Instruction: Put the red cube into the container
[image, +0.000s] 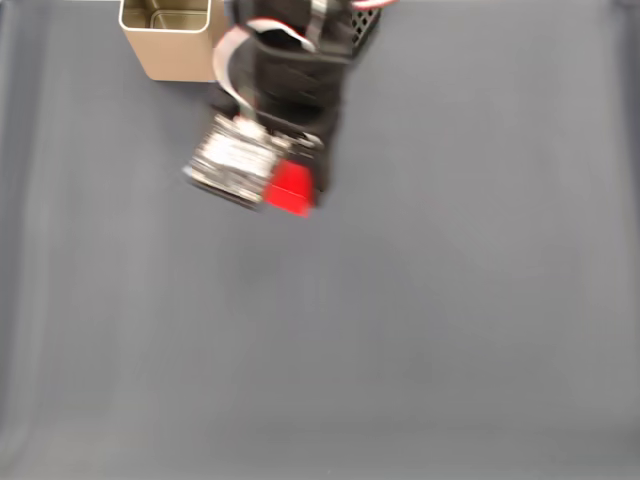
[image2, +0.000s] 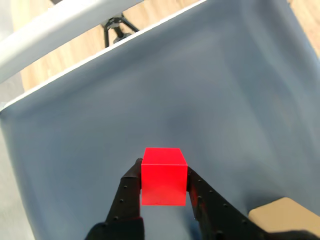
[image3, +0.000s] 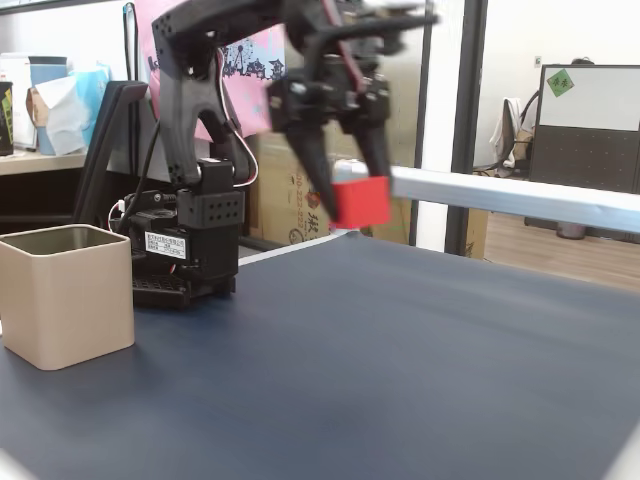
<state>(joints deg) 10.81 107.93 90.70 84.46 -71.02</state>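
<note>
The red cube (image2: 164, 176) is pinched between my two black fingers, and my gripper (image2: 164, 180) is shut on it. In a fixed view the cube (image3: 360, 202) hangs well above the blue-grey table, right of the arm's base. From above, the cube (image: 291, 188) shows under the blurred wrist, with my gripper (image: 291, 190) around it. The container (image: 166, 38), a beige-gold tin with a shiny inside, stands at the table's top left, up and left of the cube. In the side-on fixed view the container (image3: 66, 292) sits at the left edge. A beige corner of the container (image2: 285, 216) shows at the wrist view's bottom right.
The arm's black base (image3: 187, 250) stands on the table behind the tin. A grey metal bar (image3: 510, 197) runs along the table's far edge. The blue-grey mat (image: 420, 320) stretches wide to the right and front. A tripod (image2: 116, 26) stands on the wooden floor beyond the table.
</note>
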